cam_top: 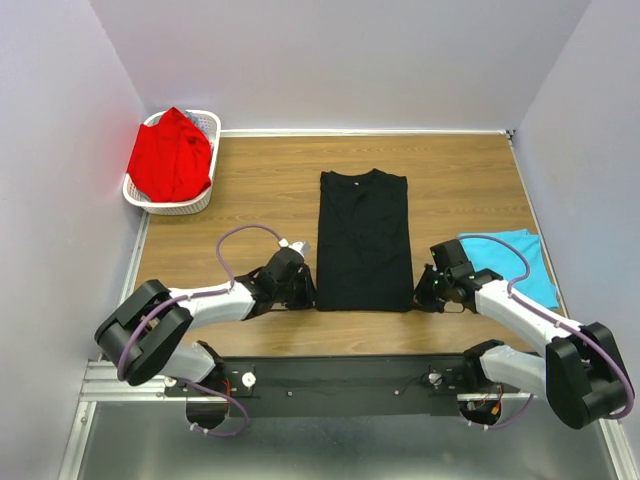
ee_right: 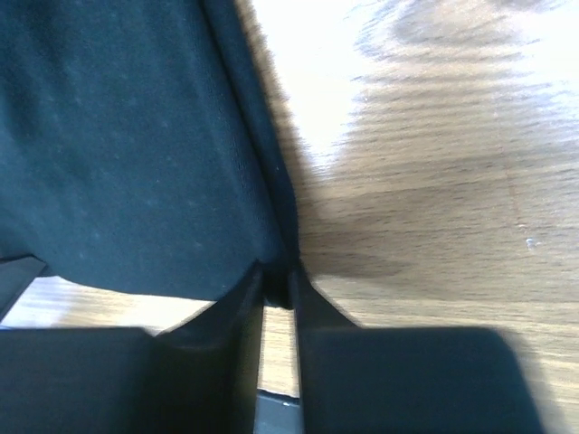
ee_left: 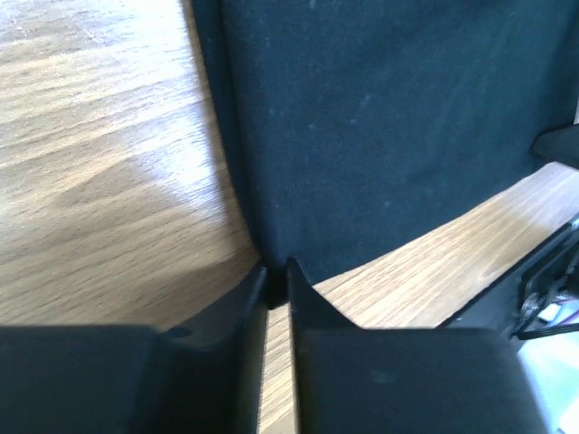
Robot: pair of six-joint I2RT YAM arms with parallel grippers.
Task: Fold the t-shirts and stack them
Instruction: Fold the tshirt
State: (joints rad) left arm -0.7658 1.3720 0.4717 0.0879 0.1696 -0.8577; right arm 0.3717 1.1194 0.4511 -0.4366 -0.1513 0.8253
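Wood-grain tabletop (cam_top: 260, 190), medium brown, grain running left-right. Boxed in on three sides by plain pale grey-lilac walls: back wall (cam_top: 350, 60), left wall (cam_top: 50, 150), right wall (cam_top: 590, 150). Thin white trim strip (cam_top: 420, 131) along far table edge, similar pale strips down both side edges. Aluminium rail (cam_top: 100, 382) at near-left corner, dull grey metal sheet (cam_top: 330, 450) below it. Light soft overall, shadows faint. Right wrist view: bright glare patch (ee_right: 308, 45) on wood.

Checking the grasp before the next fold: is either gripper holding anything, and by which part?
Both hold the black t-shirt: the left gripper pinches its near left corner, the right gripper its near right corner.
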